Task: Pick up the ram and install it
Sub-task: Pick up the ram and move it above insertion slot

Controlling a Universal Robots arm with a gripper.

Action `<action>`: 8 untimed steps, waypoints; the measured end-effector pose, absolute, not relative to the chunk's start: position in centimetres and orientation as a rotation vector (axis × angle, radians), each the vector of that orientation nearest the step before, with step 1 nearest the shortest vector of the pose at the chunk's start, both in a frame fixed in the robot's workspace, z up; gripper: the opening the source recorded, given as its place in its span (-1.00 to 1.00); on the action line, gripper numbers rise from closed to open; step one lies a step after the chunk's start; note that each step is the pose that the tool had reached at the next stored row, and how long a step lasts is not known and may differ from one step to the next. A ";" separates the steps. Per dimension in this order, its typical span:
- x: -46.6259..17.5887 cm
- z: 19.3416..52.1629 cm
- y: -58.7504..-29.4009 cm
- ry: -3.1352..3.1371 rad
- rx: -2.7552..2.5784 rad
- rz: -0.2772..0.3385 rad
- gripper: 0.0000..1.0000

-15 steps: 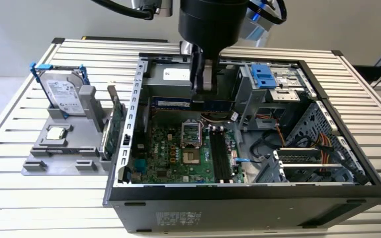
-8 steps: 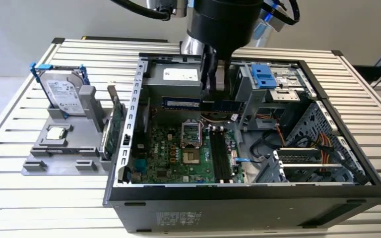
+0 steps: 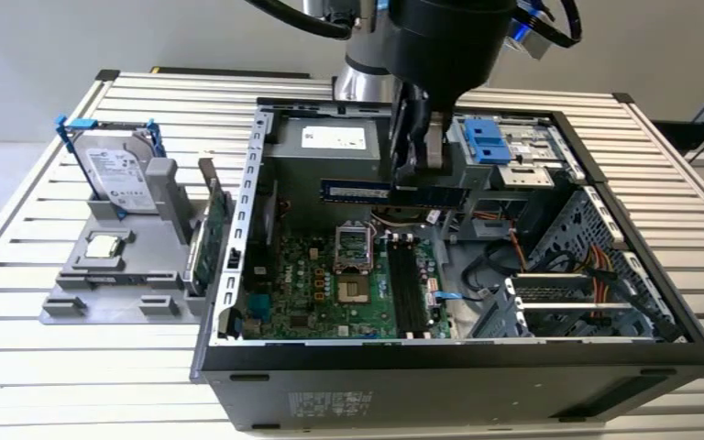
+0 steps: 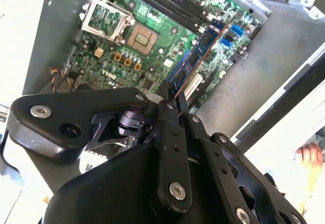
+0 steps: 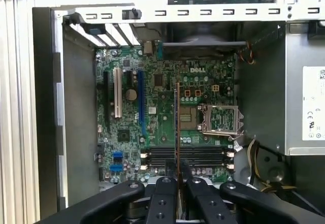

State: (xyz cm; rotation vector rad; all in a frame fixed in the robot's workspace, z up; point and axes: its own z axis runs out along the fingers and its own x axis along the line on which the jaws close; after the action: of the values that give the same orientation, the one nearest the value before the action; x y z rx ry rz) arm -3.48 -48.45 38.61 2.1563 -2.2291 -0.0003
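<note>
Currently, your gripper (image 3: 421,165) is clamped shut on the ram (image 3: 352,189), holding it on edge and roughly level above the motherboard (image 3: 327,298) inside the open case (image 3: 450,367), apart from the board. Note that in both wrist views the ram (image 4: 194,59) (image 5: 177,122) projects from between the gripper (image 4: 171,99) (image 5: 179,176) fingertips. In the first wrist view you see it edge-on as a thin line crossing the black memory slots (image 5: 203,155). Outside the case, toward the exterior view's left, the hard drive (image 3: 120,174) stands upright in its grey holder (image 3: 120,284).
</note>
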 end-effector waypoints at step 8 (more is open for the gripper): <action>-1.7 38.6 -48.5 -2.229 2.156 -0.001 -1.00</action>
State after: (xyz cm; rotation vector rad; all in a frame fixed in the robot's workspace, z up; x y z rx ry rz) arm -1.65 -48.45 38.61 2.1559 -2.2288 -0.0012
